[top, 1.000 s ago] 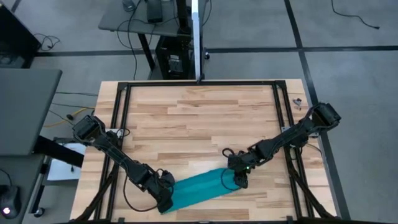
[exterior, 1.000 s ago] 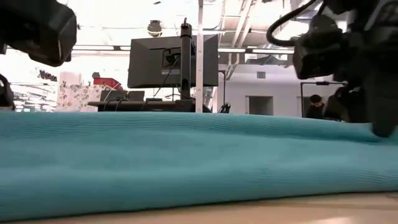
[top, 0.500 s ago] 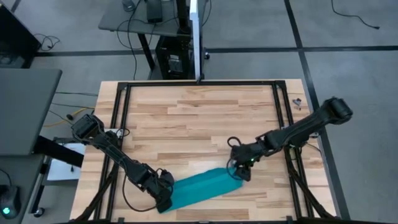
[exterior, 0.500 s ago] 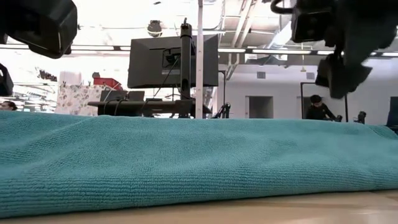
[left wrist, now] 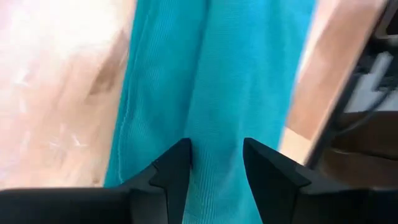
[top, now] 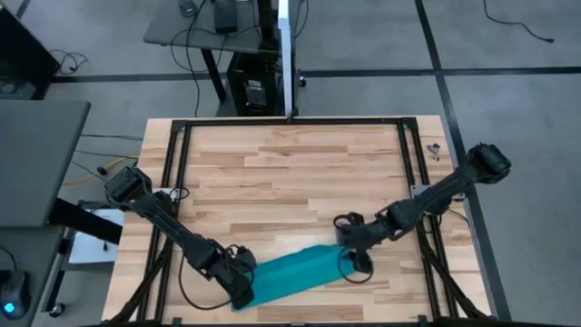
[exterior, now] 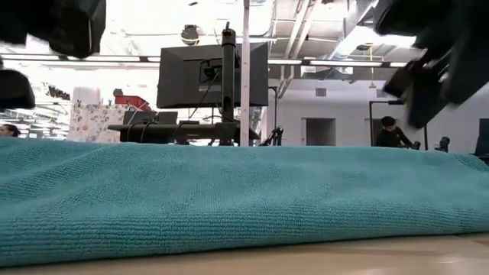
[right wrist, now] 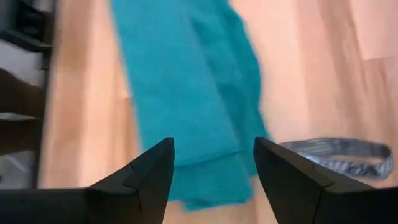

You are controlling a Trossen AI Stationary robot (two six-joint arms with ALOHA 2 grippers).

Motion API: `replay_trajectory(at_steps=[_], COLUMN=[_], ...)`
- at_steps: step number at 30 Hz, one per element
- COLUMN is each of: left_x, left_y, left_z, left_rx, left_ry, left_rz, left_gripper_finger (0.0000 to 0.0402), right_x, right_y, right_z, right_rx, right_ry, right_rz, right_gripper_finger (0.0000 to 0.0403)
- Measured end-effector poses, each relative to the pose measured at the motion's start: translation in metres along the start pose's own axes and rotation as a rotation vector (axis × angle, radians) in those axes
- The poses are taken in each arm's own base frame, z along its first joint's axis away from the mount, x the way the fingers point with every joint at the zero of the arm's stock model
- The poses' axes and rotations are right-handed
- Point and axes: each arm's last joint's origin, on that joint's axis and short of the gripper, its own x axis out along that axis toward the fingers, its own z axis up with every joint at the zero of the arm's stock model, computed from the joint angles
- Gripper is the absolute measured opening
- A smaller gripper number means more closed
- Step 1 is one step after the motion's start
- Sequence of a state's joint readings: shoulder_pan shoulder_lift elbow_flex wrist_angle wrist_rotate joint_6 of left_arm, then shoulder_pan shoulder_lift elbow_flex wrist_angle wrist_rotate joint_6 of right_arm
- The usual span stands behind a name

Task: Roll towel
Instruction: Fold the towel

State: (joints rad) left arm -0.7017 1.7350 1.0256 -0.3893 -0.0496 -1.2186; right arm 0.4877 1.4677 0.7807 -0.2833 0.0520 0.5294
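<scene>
The teal towel (top: pixel 295 272) lies on the wooden table near its near edge, folded into a long narrow strip of several layers that slants from near left to far right. It fills the low view (exterior: pixel 244 198). My left gripper (top: pixel 238 292) hangs over the strip's left end. In the left wrist view its fingers (left wrist: pixel 216 162) stand partly open above the cloth (left wrist: pixel 236 74). My right gripper (top: pixel 352 259) is open above the strip's right end (right wrist: pixel 180 93). It shows raised in the low view (exterior: pixel 435 76) and partly open in the right wrist view (right wrist: pixel 214 168).
A grey loop of band (right wrist: pixel 336 155) lies on the table beside the towel's right end. A black frame (top: pixel 290 123) runs round the table top. Bare wood (top: pixel 290 182) stretches from the towel to the far edge. A monitor and a distant person show beyond the table.
My right gripper has risen off the towel's right end, where its fingers reached down to the cloth a second ago, and now hangs clear above it. My left gripper has gone up a little over the left end. The towel has stayed flat in place.
</scene>
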Motion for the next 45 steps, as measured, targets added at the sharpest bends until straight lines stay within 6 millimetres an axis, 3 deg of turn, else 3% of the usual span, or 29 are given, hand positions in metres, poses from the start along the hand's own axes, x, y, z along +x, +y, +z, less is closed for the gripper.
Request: replay_trajectory(at_steps=[9, 18, 22, 26, 28, 36, 45], left_x=[0.005, 0.005, 0.005, 0.005, 0.004, -0.021, -0.026], left_y=[0.000, -0.002, -0.002, -0.001, 0.000, -0.001, 0.013], left_z=[-0.003, -0.007, -0.007, -0.007, -0.008, -0.007, -0.007], left_rx=[0.006, 0.025, 0.053, 0.062, 0.043, 0.023, 0.035], left_ry=[0.016, 0.022, 0.023, 0.029, 0.037, 0.033, 0.014], left_rz=[0.003, -0.006, -0.003, 0.008, 0.011, -0.011, 0.138], left_gripper_finger=[0.0132, 0.0132, 0.0109, 0.0023, 0.0014, 0.0005, 0.0006], right_x=[0.031, 0.035, 0.037, 0.037, 0.033, 0.009, 0.023], right_y=[-0.001, -0.007, -0.014, -0.019, -0.020, -0.026, -0.047], right_z=[-0.005, -0.004, -0.001, 0.001, 0.003, 0.016, 0.018], right_rx=[-0.041, -0.049, -0.020, 0.004, 0.008, 0.047, 0.092], right_ry=[0.057, 0.079, 0.109, 0.131, 0.130, 0.100, 0.140], right_rz=[-0.027, -0.020, 0.020, 0.062, 0.078, 0.122, 0.071], right_gripper_finger=[0.0211, 0.0207, 0.0160, 0.0043, 0.0016, 0.0005, 0.0003])
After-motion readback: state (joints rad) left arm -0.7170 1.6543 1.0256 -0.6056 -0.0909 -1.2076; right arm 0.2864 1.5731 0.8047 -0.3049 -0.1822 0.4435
